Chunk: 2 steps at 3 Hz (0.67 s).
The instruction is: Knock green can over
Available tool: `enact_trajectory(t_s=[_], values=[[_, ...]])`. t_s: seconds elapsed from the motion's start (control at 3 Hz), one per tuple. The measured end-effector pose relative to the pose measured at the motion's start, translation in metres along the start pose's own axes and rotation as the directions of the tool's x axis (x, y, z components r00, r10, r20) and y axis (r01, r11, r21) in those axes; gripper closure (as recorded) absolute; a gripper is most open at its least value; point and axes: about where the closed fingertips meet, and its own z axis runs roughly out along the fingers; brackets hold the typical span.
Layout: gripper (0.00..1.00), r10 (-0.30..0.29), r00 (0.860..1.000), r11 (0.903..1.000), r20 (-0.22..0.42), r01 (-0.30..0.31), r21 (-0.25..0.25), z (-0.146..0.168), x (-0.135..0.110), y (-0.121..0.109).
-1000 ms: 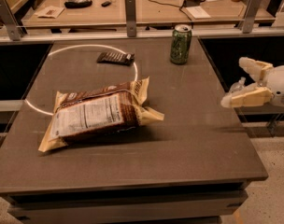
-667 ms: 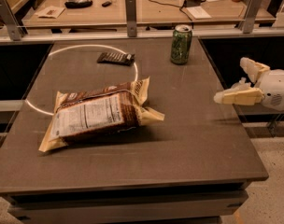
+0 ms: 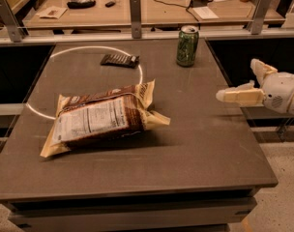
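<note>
The green can (image 3: 187,46) stands upright near the far right of the dark table (image 3: 195,144), silver top up. My gripper (image 3: 241,81) reaches in from the right edge of the view, over the table's right edge. Its two cream fingers are spread apart, one pointing left (image 3: 236,96) and one pointing up and back (image 3: 259,69). It holds nothing. It is nearer to me than the can and to the can's right, well apart from it.
A large brown and cream snack bag (image 3: 101,120) lies flat left of centre. A small dark wrapped bar (image 3: 119,59) lies at the back. A thin white ring (image 3: 84,81) is marked on the table. A rail with posts (image 3: 135,11) and a cluttered desk stand behind.
My gripper has moved a little to the left, further over the table's right edge. The can, bag and bar have not moved.
</note>
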Motion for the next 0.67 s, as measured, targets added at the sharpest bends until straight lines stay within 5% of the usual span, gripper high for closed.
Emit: enact_trajectory(t_s=[0.67], values=[[0.00, 0.009, 0.999, 0.9990, 0.035, -0.011, 0.044, 0.042, -0.017, -0.019]])
